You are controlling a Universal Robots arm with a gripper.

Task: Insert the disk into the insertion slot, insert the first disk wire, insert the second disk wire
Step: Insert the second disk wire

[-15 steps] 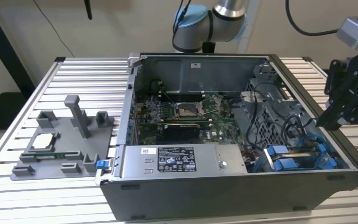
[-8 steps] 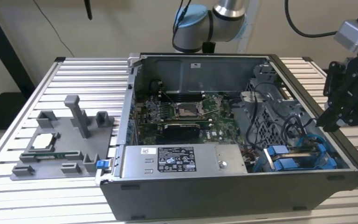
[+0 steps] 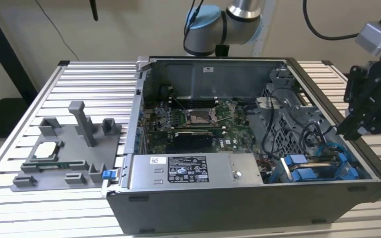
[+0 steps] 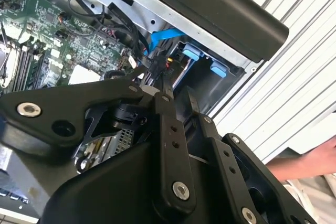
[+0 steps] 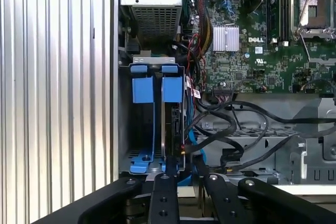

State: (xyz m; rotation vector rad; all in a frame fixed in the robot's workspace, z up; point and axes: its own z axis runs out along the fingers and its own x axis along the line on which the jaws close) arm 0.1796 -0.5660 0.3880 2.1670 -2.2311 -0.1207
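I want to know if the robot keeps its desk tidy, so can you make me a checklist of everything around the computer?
Surface: a slatted metal table carries an open computer case.
Job's things: the disk seems to stand edge-on inside the insertion slot, behind one of two blue tabs.
Clutter: a grey fixture with a chip on it, at the exterior view's left of the case.
Gripper: the gripper hangs over the case's edge by the slot.
Cables: black cables loop beside the slot and a blue cable runs by the disk. I cannot tell if they are plugged in.
Surroundings: a person's arm beside the table.
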